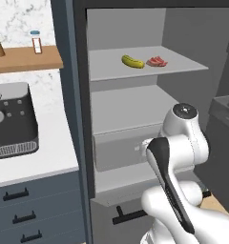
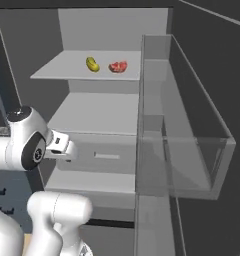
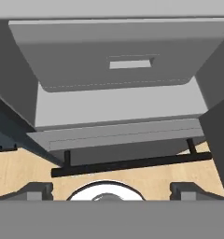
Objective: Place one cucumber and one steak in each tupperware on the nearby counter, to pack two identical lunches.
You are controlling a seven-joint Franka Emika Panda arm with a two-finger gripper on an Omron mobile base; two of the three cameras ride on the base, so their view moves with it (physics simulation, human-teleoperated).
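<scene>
Open fridge (image 1: 135, 109): cucumber (image 1: 132, 61) beside steak (image 1: 157, 61) on upper shelf; tool (image 3: 111, 191) wide, empty.

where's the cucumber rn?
The small yellow-green cucumber lies on the top grey shelf of the open tall cabinet, just left of the red raw steak in both base views, apart from it.

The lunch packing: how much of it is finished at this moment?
Done: the tall cabinet's door stands open. In hand: nothing; the gripper is open and empty, facing the drawer. Left: the cucumber and the steak lie on the upper shelf, unpacked.
</scene>
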